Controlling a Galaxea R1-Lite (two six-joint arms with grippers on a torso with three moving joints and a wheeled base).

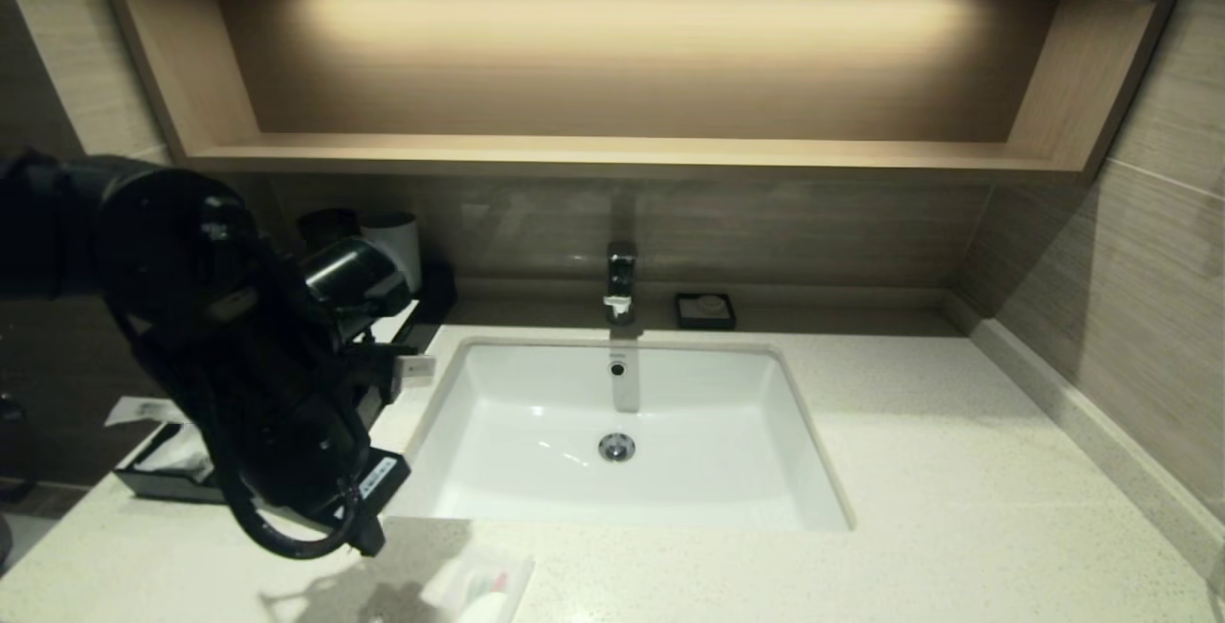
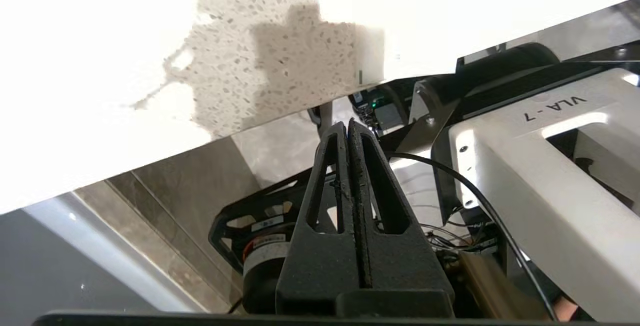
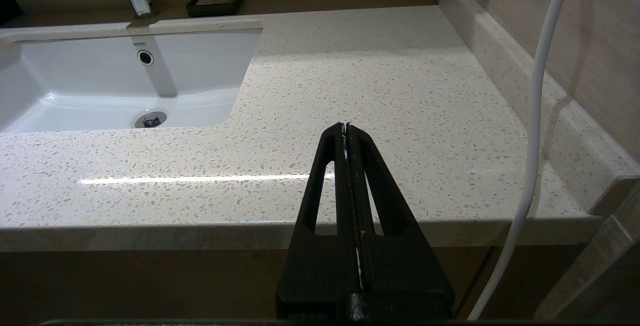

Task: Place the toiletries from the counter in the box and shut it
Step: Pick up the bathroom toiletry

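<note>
My left arm fills the left of the head view and hides most of the black box (image 1: 144, 481), whose front drawer is pulled out. White packets (image 1: 177, 456) lie in the drawer and one (image 1: 134, 410) sticks out over its left side. A flat pouch with red print (image 1: 481, 590) lies on the speckled counter (image 1: 909, 470) at the front edge. My left gripper (image 2: 348, 126) is shut and empty, above the front of the counter and pointing down. My right gripper (image 3: 345, 128) is shut and empty, raised at the counter's front edge right of the sink.
The white sink (image 1: 536, 489) with its faucet (image 1: 620, 280) is set in the middle of the counter. A black soap dish (image 1: 705, 310) stands behind it. A black cup (image 1: 327, 224) and a white cup (image 1: 397, 238) stand at the back left. A white cable (image 3: 537, 115) hangs by my right gripper.
</note>
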